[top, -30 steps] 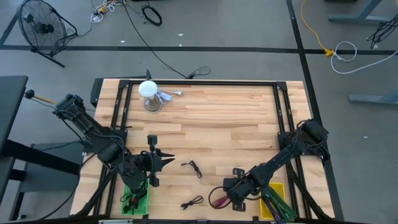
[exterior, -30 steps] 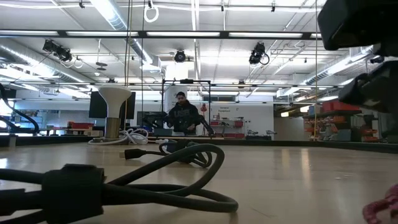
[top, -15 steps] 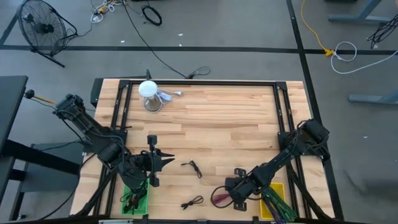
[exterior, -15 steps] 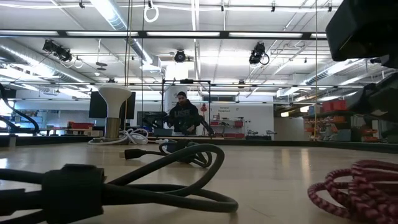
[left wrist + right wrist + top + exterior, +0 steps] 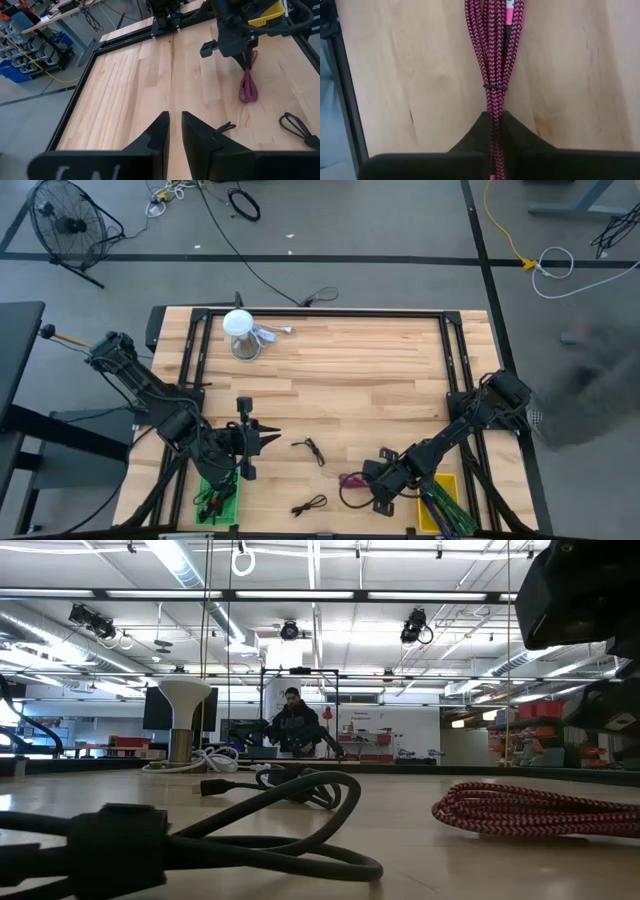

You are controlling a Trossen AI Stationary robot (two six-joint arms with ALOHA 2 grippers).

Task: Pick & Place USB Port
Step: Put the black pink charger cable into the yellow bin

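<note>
A pink-and-red braided USB cable (image 5: 350, 482) lies bundled on the wooden table, near the front edge and right of the middle. It also shows in the low view (image 5: 540, 810) and the left wrist view (image 5: 247, 87). My right gripper (image 5: 368, 482) sits low at the bundle's right end and is shut on it. My left gripper (image 5: 272, 436) hovers over the table's left half and points toward the right edge. Its fingers (image 5: 173, 132) stand a narrow gap apart with nothing between them. My right gripper pinches one end of the cable bundle (image 5: 492, 112) between its two fingers, several strands together, just behind a thin tie (image 5: 495, 87). The fingers come slanting down from the table's right and lie along the bundle. The rest of the bundle stretches away from them, flat on the wood.
Two loose black cables (image 5: 310, 448) (image 5: 310, 505) lie between the grippers. A green tray (image 5: 218, 498) sits at the front left and a yellow tray (image 5: 447, 483) at the front right. A white cup-like object (image 5: 240, 333) stands at the far left. A person (image 5: 295, 725) is beyond the table.
The pink cable has gone from a loose coil by the front edge to a narrow drawn-out bundle, a little farther from that edge. My right gripper has shifted slightly the same way with it.
</note>
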